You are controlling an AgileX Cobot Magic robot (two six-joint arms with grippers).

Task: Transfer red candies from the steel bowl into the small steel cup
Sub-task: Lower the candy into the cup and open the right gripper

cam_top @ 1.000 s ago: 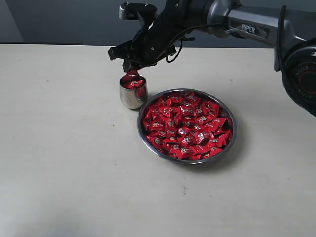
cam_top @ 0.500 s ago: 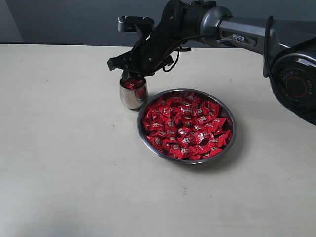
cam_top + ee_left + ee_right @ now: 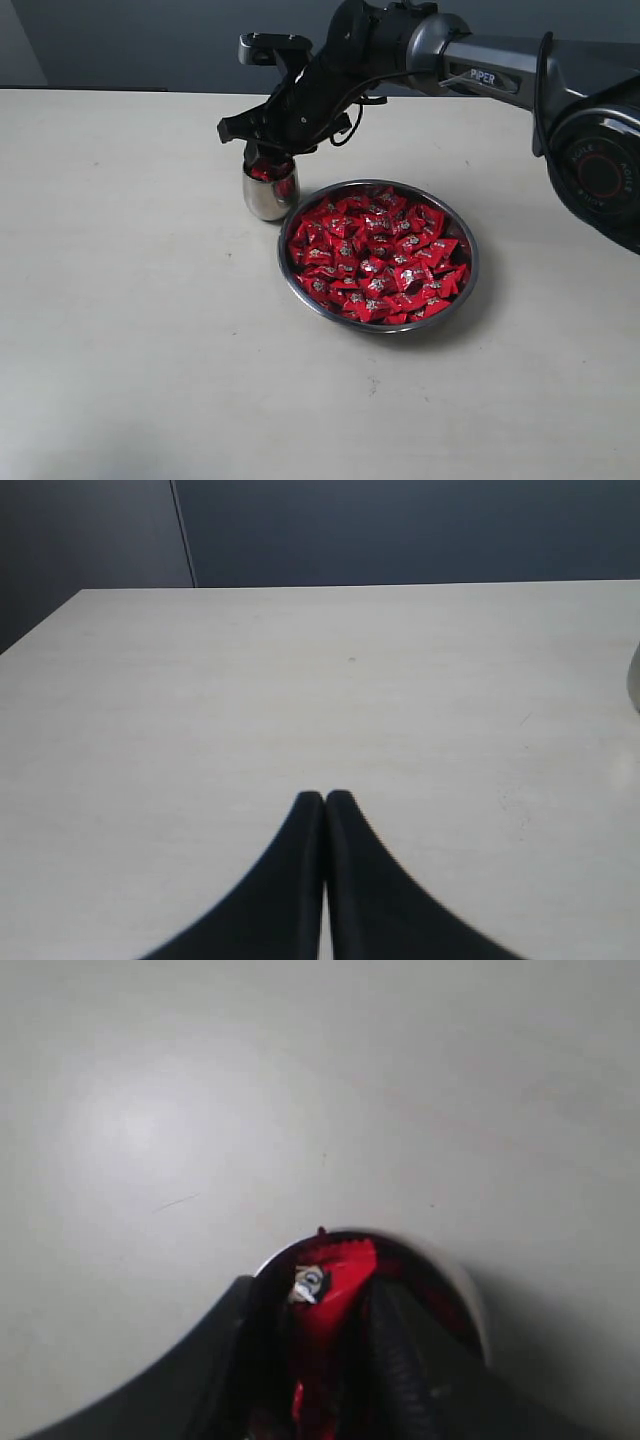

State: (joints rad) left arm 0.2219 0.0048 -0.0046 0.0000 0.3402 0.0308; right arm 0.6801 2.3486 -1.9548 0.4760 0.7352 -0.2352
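Note:
The small steel cup [image 3: 270, 190] stands just left of the steel bowl [image 3: 470, 270], which is heaped with red candies [image 3: 375, 255]. My right gripper [image 3: 262, 150] points down into the cup's mouth. In the right wrist view its fingers [image 3: 400, 1360] stand apart inside the cup rim [image 3: 455, 1280]. A red candy [image 3: 335, 1270] lies between them, with a dark gap on one side. More red shows inside the cup. My left gripper [image 3: 324, 798] is shut and empty over bare table, and is out of the exterior view.
The right arm [image 3: 480, 60] reaches in from the upper right, above the table's back edge [image 3: 120, 90]. A dark wall stands behind it. Bare tabletop [image 3: 150, 350] lies left of and in front of the bowl.
The right gripper came down from just above the cup into its mouth with the candy. Its fingers have since spread apart.

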